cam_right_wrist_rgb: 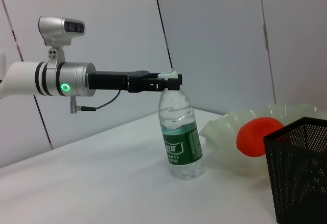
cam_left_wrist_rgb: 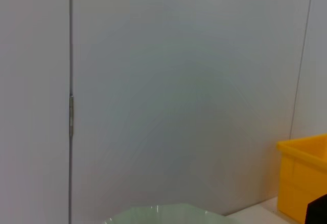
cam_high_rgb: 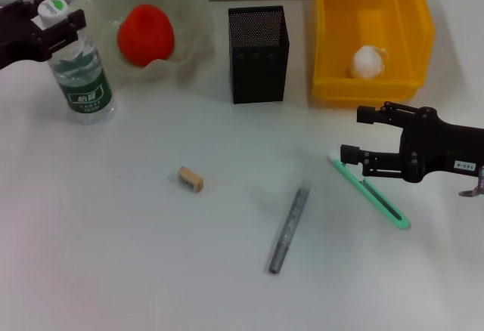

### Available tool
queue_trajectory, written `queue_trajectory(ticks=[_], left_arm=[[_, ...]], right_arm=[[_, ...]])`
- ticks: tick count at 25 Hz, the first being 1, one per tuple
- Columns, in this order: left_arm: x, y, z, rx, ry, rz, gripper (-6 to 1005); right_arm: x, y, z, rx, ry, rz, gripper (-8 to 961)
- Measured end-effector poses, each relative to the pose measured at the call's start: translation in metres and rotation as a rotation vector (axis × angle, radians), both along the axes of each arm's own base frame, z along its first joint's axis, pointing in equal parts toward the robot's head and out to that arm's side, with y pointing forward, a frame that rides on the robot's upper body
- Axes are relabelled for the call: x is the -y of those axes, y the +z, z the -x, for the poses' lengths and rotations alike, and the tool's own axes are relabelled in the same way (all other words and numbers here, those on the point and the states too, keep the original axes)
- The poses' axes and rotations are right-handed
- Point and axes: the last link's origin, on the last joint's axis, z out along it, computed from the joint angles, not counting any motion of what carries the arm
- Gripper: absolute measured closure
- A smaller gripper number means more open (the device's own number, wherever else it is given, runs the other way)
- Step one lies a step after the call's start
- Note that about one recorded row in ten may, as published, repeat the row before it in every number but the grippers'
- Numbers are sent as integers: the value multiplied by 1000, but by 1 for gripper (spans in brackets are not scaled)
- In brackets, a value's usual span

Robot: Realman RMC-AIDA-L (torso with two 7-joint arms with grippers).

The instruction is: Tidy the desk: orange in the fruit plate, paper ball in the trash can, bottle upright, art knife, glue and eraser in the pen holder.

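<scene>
- Desk-tidying stands roughly half done, judging by where things lie now.
- Done: the red-orange roundish orange point(cam_high_rgb: 145, 35) sits inside the pale green ruffled glass fruit plate point(cam_high_rgb: 193, 13) at the far left.
- Done: the small white crumpled paper ball point(cam_high_rgb: 368, 61) lies on the floor of the bright yellow rectangular plastic trash can point(cam_high_rgb: 412, 21) at the far right.
- Done or nearly so: the clear plastic water bottle with a green label point(cam_high_rgb: 82, 78) stands upright just beside the fruit plate; the left gripper point(cam_high_rgb: 53, 23) has its black fingers opening around the white cap, so release appears to be under way.
- Left: the tiny tan rectangular eraser point(cam_high_rgb: 190, 179) lies on the bare white desk point(cam_high_rgb: 113, 255), well apart from the square black mesh pen holder point(cam_high_rgb: 258, 53).
- Left: a slim grey pen-like stick point(cam_high_rgb: 289, 230), likely the glue or the knife, lies near the desk's middle.
- Left: a flat green-and-white strip-shaped tool point(cam_high_rgb: 378, 201), probably the art knife, lies at the right; the right gripper point(cam_high_rgb: 354, 134) hovers over its far end with jaws apart, holding nothing.
- Nothing can be seen inside the pen holder.
</scene>
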Motion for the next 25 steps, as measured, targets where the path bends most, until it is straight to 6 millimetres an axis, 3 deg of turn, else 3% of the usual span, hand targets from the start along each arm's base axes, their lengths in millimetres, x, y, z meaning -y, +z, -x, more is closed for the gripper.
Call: queue_trajectory(ticks=[5,12,16,20,25], left_arm=[[0,2,-1,11,-3,-9,344],[13,34,-19,219,-130,-78,209],[31,48,-32,334,-238,5,190],[57,38,-49,392,-372,212,191],[74,3,-50,367,-389,384,192]], right_arm=[[0,0,0,-2,0,0,125],[0,0,1,-5,0,-2,126],[-1,0,2,-9,1,1,126],[-5,1,7,-20,-3,13,126],[-11,1,14,-32,-6,22,126]])
